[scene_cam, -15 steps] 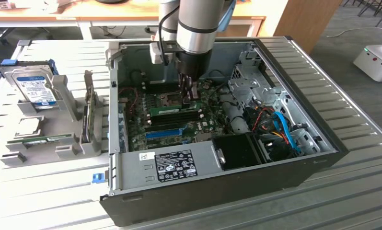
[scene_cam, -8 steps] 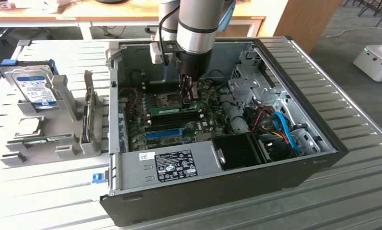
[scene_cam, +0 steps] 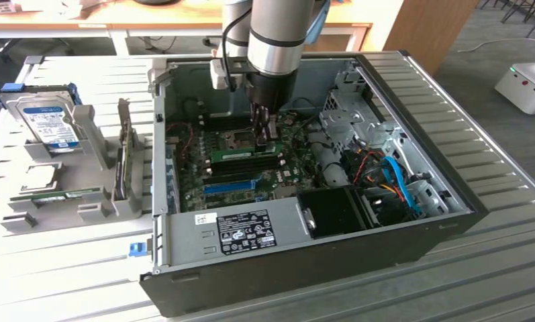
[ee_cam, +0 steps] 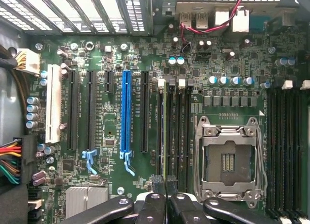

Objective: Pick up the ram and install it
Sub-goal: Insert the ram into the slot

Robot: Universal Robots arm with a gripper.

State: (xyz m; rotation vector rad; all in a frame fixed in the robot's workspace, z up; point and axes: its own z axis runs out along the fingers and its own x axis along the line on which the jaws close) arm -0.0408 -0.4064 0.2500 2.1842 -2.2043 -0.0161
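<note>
**Gripper closed at the end of a ram stick standing in its motherboard slot**

The arm reaches straight down into the open computer case [scene_cam: 276, 275], which lies on its side on the slatted tabletop [scene_cam: 491, 261]. The gripper [scene_cam: 267, 139] sits low over the motherboard [ee_cam: 232, 54], with its fingers drawn together so that no gap shows between them. In the wrist view the gripper [ee_cam: 165, 184] meets one end of the ram [ee_cam: 167, 132]. The ram is seen edge-on there as a thin greenish strip standing in one of the dark memory slots, between the blue slot [ee_cam: 126, 110] and the empty processor socket [ee_cam: 227, 158]. I cannot tell whether the fingertips pinch the stick's edge or only bear down on it.

In the exterior view the ram [scene_cam: 240, 153] runs as a green bar across the board, and the gripper is at its end towards the exterior view's right. Outside the case, on the exterior view's left, a grey rack [scene_cam: 88, 144] holds a second ram stick [scene_cam: 66, 196] low in front. The hard drive [scene_cam: 50, 124] stands behind it.
</note>
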